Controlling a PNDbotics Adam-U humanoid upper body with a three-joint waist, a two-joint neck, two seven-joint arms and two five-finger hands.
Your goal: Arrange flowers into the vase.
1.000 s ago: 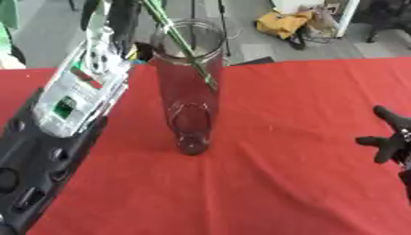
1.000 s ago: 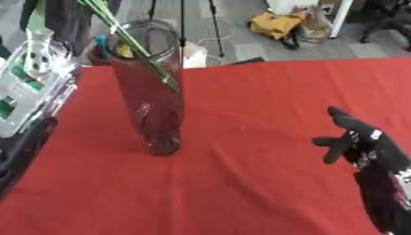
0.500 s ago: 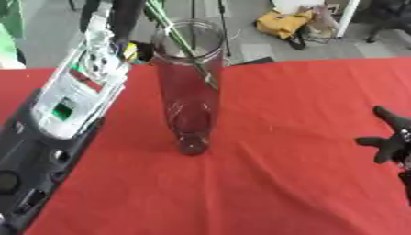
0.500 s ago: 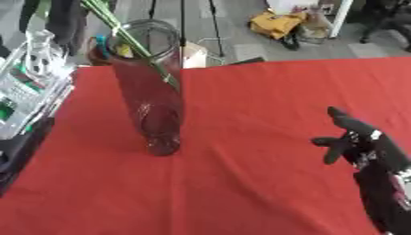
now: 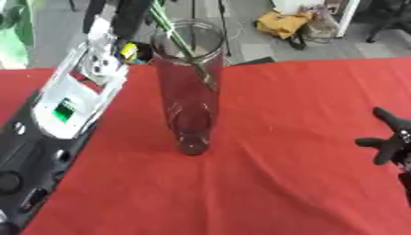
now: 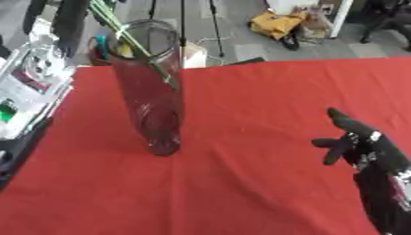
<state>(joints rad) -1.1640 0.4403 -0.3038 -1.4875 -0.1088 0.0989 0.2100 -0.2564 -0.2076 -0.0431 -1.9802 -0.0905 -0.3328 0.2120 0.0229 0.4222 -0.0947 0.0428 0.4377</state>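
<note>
Clear glass, tall and cylindrical – the vase (image 5: pixel 191 87) stands upright on the red cloth (image 5: pixel 281 183), left of centre. Green stems (image 5: pixel 178 41) slant into its mouth from the upper left, their long axis tilted. My left hand (image 5: pixel 132 13) rises just beside the rim, nearer the vase; its fingers are closed on the stems. My right hand (image 6: pixel 361 140) rests well apart at lower right – fingers relaxed, holding nothing
</note>
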